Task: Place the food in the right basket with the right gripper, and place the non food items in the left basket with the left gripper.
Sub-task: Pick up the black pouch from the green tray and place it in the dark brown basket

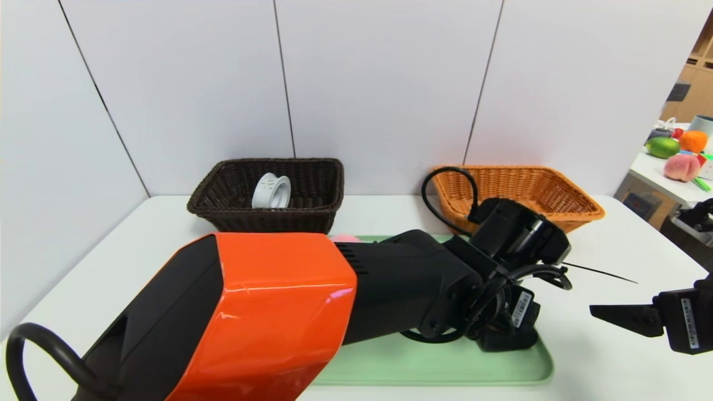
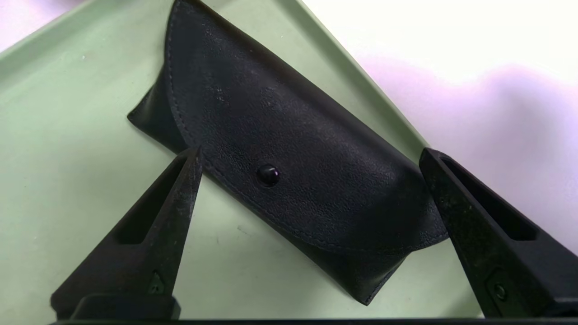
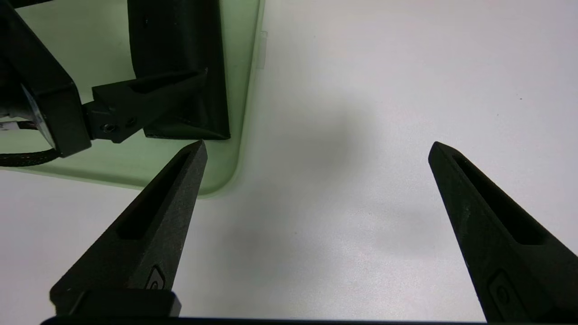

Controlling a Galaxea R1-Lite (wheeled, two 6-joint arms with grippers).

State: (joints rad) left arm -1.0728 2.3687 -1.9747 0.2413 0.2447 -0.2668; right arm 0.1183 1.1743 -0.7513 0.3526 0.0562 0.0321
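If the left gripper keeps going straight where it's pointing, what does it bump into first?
Most likely the black leather case lying on the green tray. The left gripper is open, its fingers either side of the case.

A black, grained case with a black snap is seen between the black fingers on a pale green tray.

Bright, even overhead light throughout; sharp glare streak on the orange arm cover. Blown-out white worktop in the left wrist view, tinged pink in shade. Soft, diffuse shadows on the worktop under the right claw. Bowed wall seams toward the head view's edges. Close fingertips slightly soft
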